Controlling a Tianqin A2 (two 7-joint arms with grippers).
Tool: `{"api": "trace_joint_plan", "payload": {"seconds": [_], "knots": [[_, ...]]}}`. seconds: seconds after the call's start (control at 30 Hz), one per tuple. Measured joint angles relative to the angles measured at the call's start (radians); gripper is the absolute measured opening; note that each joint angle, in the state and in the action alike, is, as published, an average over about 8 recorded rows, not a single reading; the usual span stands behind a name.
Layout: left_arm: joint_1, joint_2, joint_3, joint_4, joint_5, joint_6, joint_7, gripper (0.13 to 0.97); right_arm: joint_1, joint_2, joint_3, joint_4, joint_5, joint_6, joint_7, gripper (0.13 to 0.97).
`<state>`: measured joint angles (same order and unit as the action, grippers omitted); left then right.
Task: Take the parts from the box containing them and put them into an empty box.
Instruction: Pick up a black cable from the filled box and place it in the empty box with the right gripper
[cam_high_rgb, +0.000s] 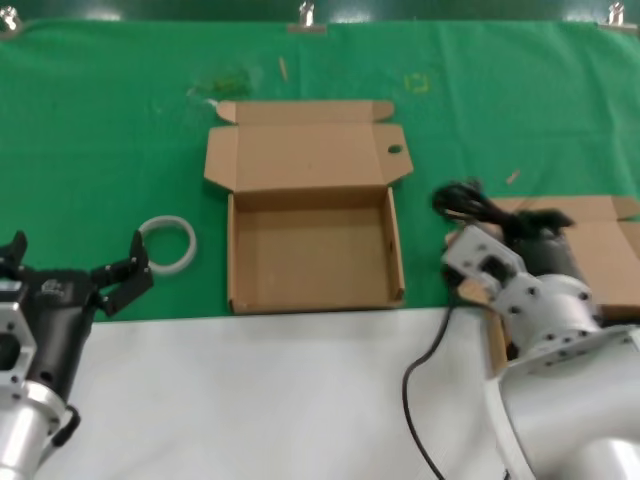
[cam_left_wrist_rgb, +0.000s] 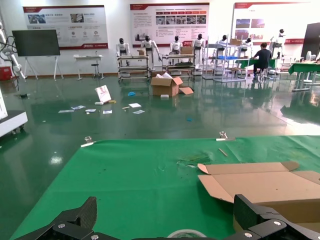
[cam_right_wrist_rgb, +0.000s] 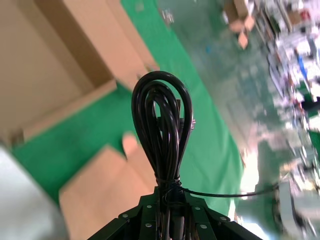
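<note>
The empty box (cam_high_rgb: 312, 255) lies open in the middle of the green cloth, with a small round hole in its lid's right flap. My right gripper (cam_high_rgb: 512, 222) hangs above the left edge of the box containing the parts (cam_high_rgb: 605, 245), shut on one part, a coiled black cable bundle (cam_high_rgb: 466, 202). In the right wrist view the bundle's loop (cam_right_wrist_rgb: 161, 131) sticks out of the shut gripper (cam_right_wrist_rgb: 168, 200), with the empty box (cam_right_wrist_rgb: 45, 65) beyond it. My left gripper (cam_high_rgb: 122, 281) waits open at the lower left, holding nothing, its two fingers (cam_left_wrist_rgb: 85, 216) wide apart.
A white ring (cam_high_rgb: 168, 243) lies on the cloth between the left gripper and the empty box, and shows as a white ring (cam_left_wrist_rgb: 186, 233) in the left wrist view. The white table edge (cam_high_rgb: 260, 380) runs along the front. My right arm hides most of the right-hand box.
</note>
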<state>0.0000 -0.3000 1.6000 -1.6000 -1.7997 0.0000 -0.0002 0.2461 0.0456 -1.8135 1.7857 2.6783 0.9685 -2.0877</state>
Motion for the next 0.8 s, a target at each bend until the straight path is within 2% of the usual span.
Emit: {"api": "trace_joint_plan", "payload": {"seconds": [0.4,0.6,0.8], "knots": [[0.0,0.0,0.0,0.0,0.0,0.0,0.0,0.965,0.199,0.001,-0.209,-0.329,0.045,-0.183,0.126,0.215],[0.0,0.0,0.0,0.0,0.0,0.0,0.0,0.965,0.248,0.002,-0.281,-0.411,0.066,-0.23,0.187,0.215],[0.0,0.0,0.0,0.0,0.0,0.0,0.0,0.965,0.271,0.005,-0.34,-0.44,0.073,-0.26,0.256,0.215]]}}
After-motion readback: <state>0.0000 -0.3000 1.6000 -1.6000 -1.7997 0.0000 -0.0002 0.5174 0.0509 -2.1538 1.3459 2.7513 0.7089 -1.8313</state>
